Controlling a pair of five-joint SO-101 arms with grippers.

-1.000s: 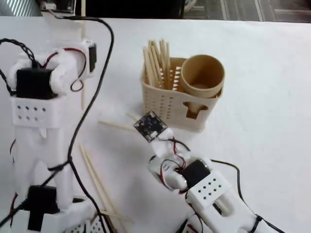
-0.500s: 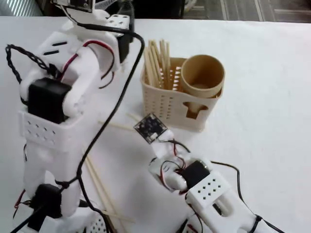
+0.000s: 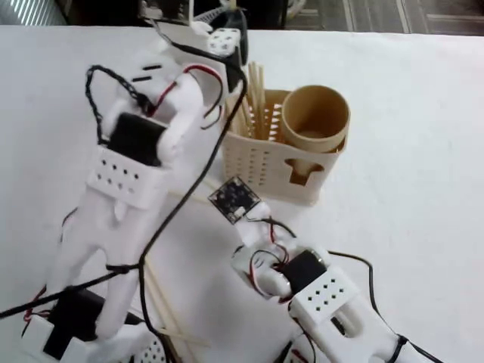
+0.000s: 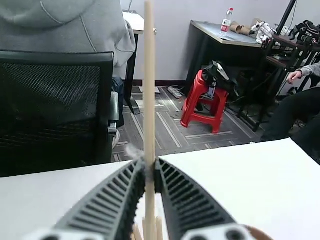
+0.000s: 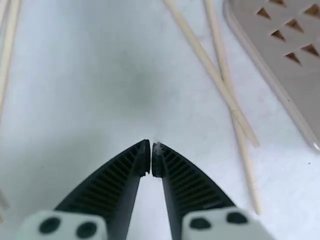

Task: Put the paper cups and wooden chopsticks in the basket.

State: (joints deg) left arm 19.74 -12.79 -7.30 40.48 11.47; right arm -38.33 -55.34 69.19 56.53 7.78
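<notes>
While my left arm stretches across the white table, its gripper is clenched on a single wooden chopstick. That stick stands upright between the jaws and rises well above them. From the high view, the arm's wrist sits just beside the back corner of the cream perforated basket at mid-table. A bundle of chopsticks stands in the basket on the side nearer that arm, and a tan paper cup sits in the other side. My right gripper is pressed closed with nothing between its tips, low over the table near the basket's front wall. Two loose chopsticks lie crossed on the table between it and the basket. More loose sticks lie by the left arm's base.
</notes>
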